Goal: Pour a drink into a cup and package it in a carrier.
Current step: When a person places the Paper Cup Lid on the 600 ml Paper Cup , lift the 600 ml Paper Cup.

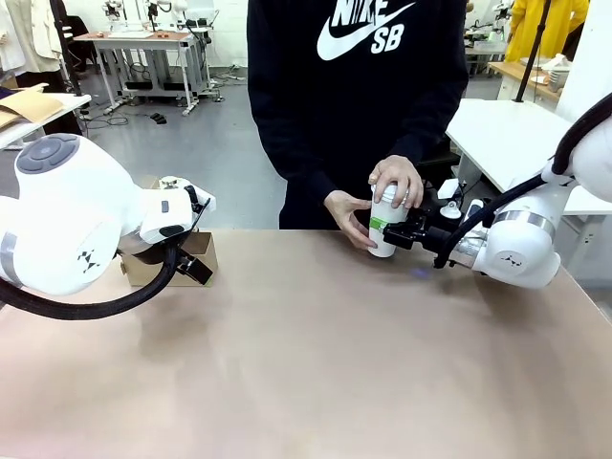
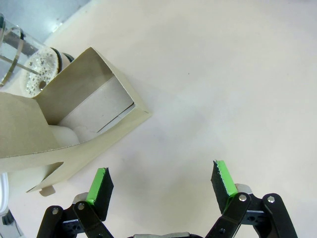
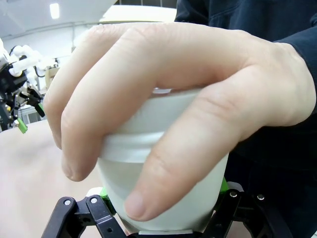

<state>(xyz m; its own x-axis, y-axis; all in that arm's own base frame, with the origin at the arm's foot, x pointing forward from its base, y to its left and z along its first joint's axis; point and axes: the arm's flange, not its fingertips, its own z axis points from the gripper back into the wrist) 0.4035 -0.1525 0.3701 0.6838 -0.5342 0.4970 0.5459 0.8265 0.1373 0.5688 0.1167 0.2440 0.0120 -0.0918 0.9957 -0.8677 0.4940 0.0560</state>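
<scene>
Grip first: your right gripper (image 1: 397,229) is clamped on the cup (image 1: 382,241), green pads pinching its lower wall from both sides. The cup stands upright between them, long axis vertical (no tilt that I can see). Draped over it from the far side is the person's hand (image 3: 173,99), palm on the rim, fingers running down the wall toward your pads. A second hand (image 1: 347,212) cups the side away from your wrist. Nothing should travel until those hands lift clear, I'd say.

Now the relation that matters: the carrier (image 2: 74,104) sits well apart from the cup, off across the table (image 2: 233,74) on the other arm's side. Your left gripper (image 2: 162,177) is the near one there, jaws spread wide and empty, hovering over bare tabletop with the carrier just beside one finger and one pocket open toward the wrist. Past the carrier, a glass jug (image 2: 17,54) pokes in, cut off by the frame edge.

Hard to read: the hand hides the cup's rim, so you can't tell whether it has a lid or how full it is. In the front view the left arm covers most of the carrier.
</scene>
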